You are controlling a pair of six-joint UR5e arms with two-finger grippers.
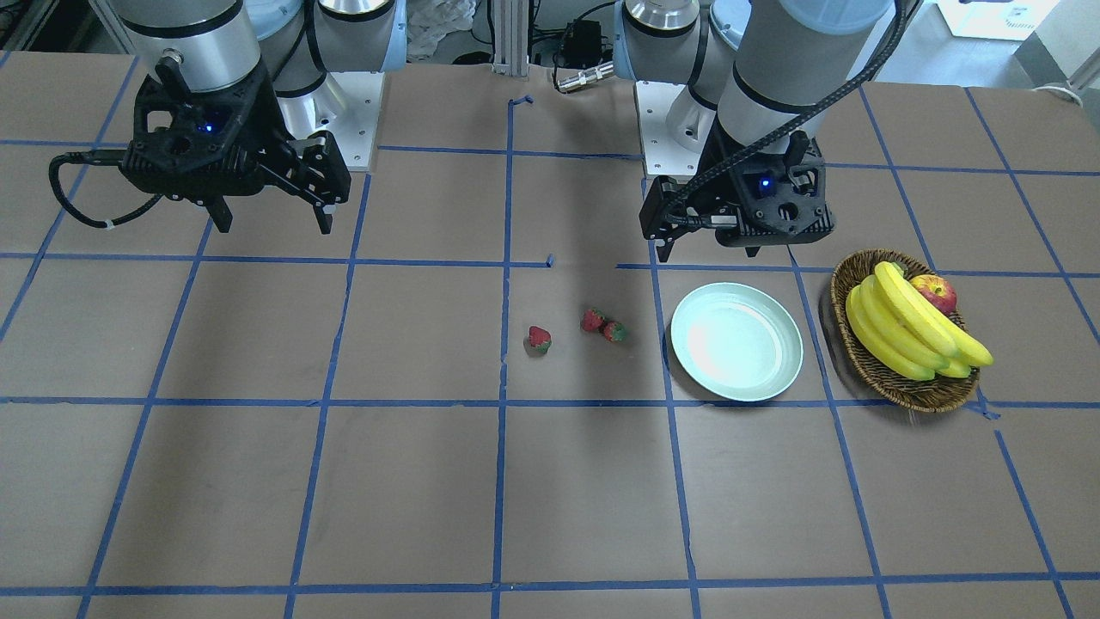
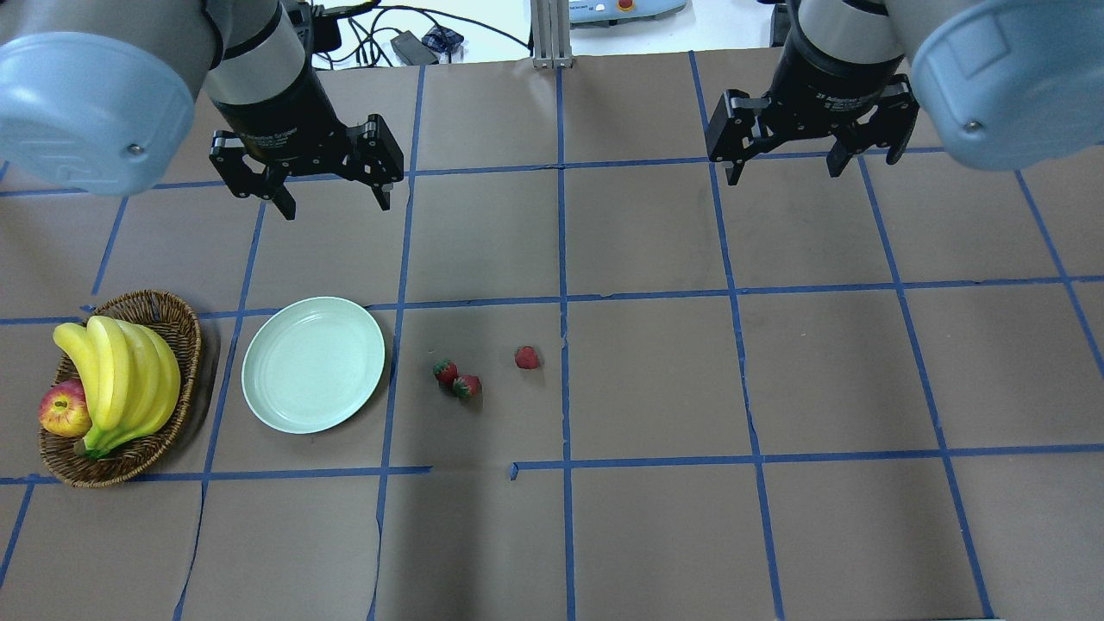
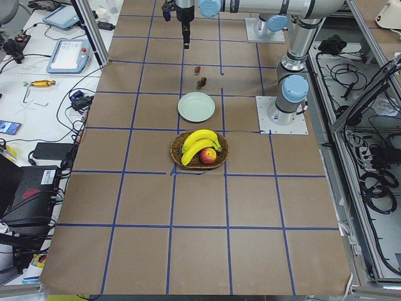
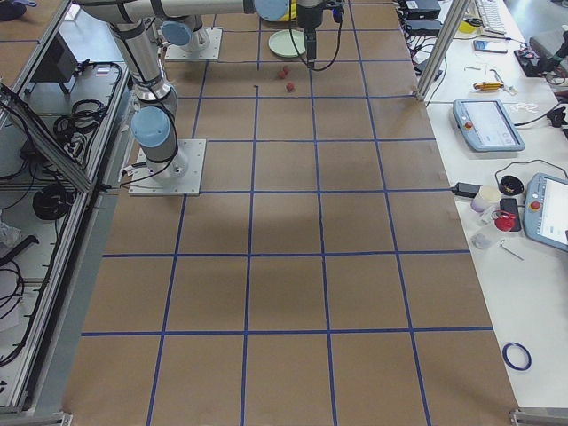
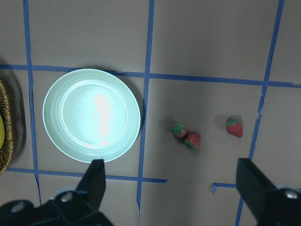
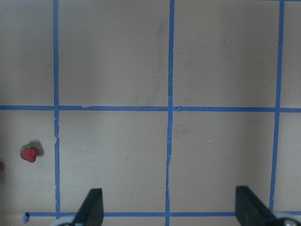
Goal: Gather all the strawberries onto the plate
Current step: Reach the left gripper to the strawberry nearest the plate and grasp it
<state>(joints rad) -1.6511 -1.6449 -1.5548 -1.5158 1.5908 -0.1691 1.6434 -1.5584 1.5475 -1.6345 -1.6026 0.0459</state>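
Three small red strawberries lie on the brown table: two touching (image 2: 445, 372) (image 2: 467, 386) and one apart (image 2: 527, 357). They show in the front view (image 1: 592, 321) (image 1: 614, 331) (image 1: 539, 339) and the left wrist view (image 5: 179, 130) (image 5: 193, 141) (image 5: 234, 127). The pale mint plate (image 2: 313, 364) (image 1: 736, 341) (image 5: 91, 114) is empty, beside the pair. My left gripper (image 2: 335, 205) (image 1: 709, 254) hangs open above the table behind the plate. My right gripper (image 2: 785, 172) (image 1: 275, 225) is open and empty, far from the berries; its wrist view shows one strawberry (image 6: 28, 153).
A brown wicker basket (image 2: 177, 321) (image 1: 840, 301) with bananas (image 2: 121, 379) and a red-yellow apple (image 2: 65, 410) stands just beyond the plate on my left. Blue tape lines grid the table.
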